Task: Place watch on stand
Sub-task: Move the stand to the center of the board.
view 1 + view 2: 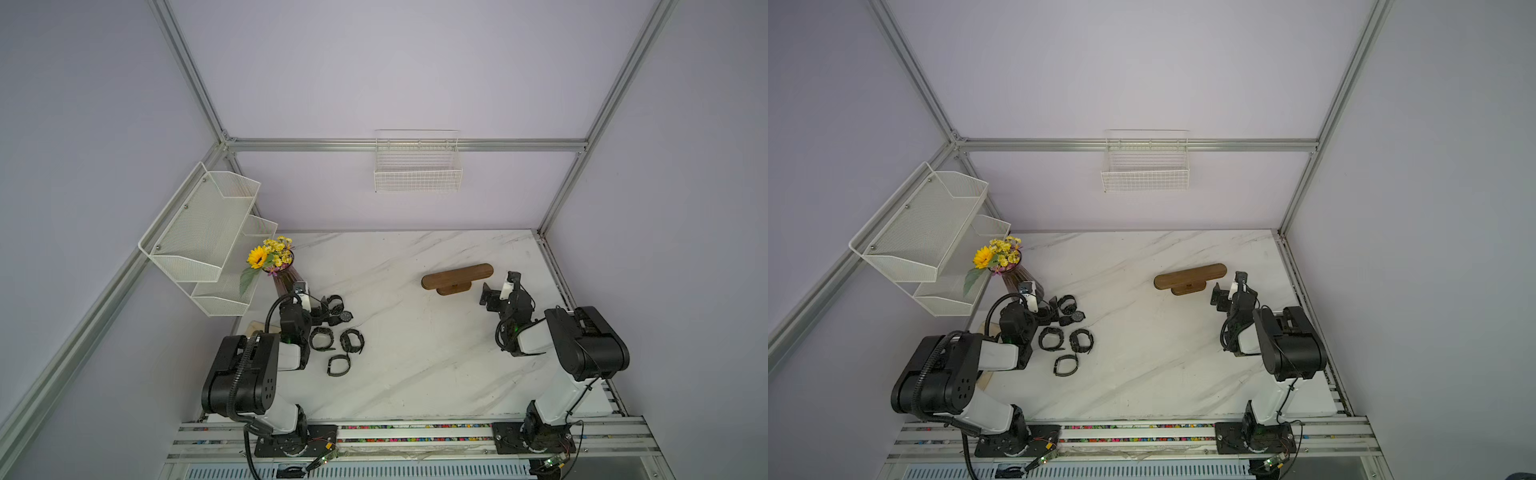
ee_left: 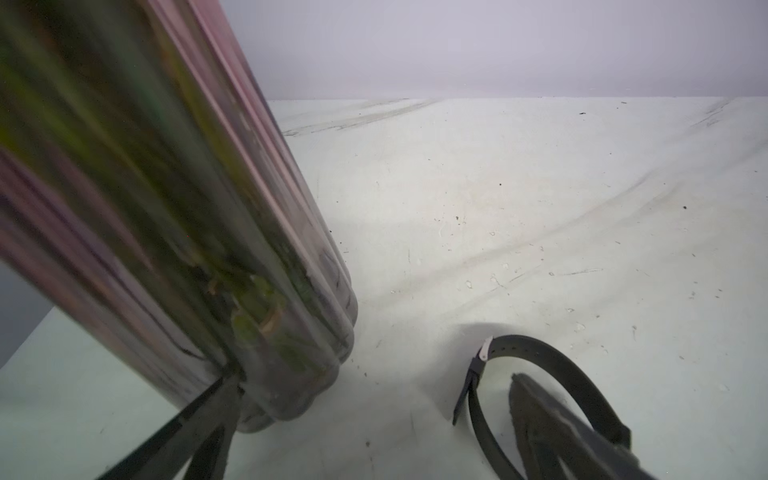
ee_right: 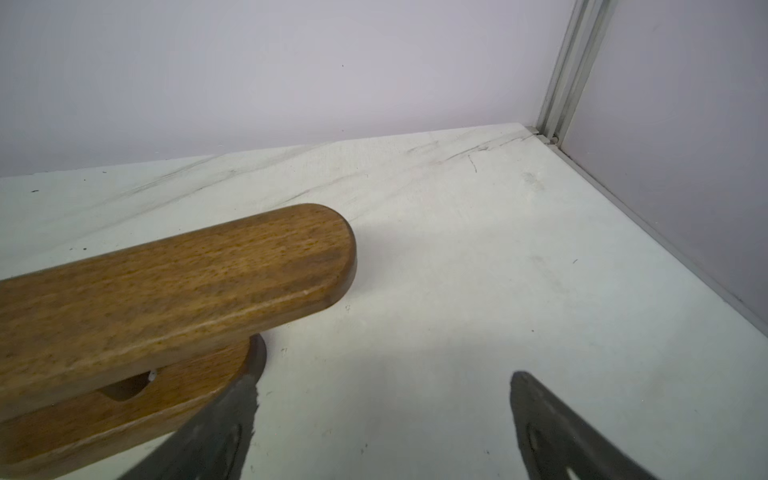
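The left hand (image 2: 374,376), fingers spread wide and holding nothing, sits low on the tabletop (image 2: 540,208) at the edge of five black watches (image 1: 352,341). In the left wrist view one finger (image 2: 552,419) overlaps the strap loop of the nearest watch (image 2: 540,349), though whether it is inside the loop cannot be told. The other finger (image 2: 199,419) lies against or just beside the foot of a ribbed glass vase (image 2: 187,249) holding yellow flowers (image 1: 270,253). Across the tabletop the right hand (image 3: 382,378), equally spread and empty, hovers with one finger just beside the oval base of the stand (image 3: 187,274). Its bar is bare, and it sits well apart from the watches. The pick-up looks not yet made. The likeliest trouble is the vase: a closing or lifting finger could push its foot and tip it. The thin strap may also slip free, and neighbouring watches lie close enough to be dragged along
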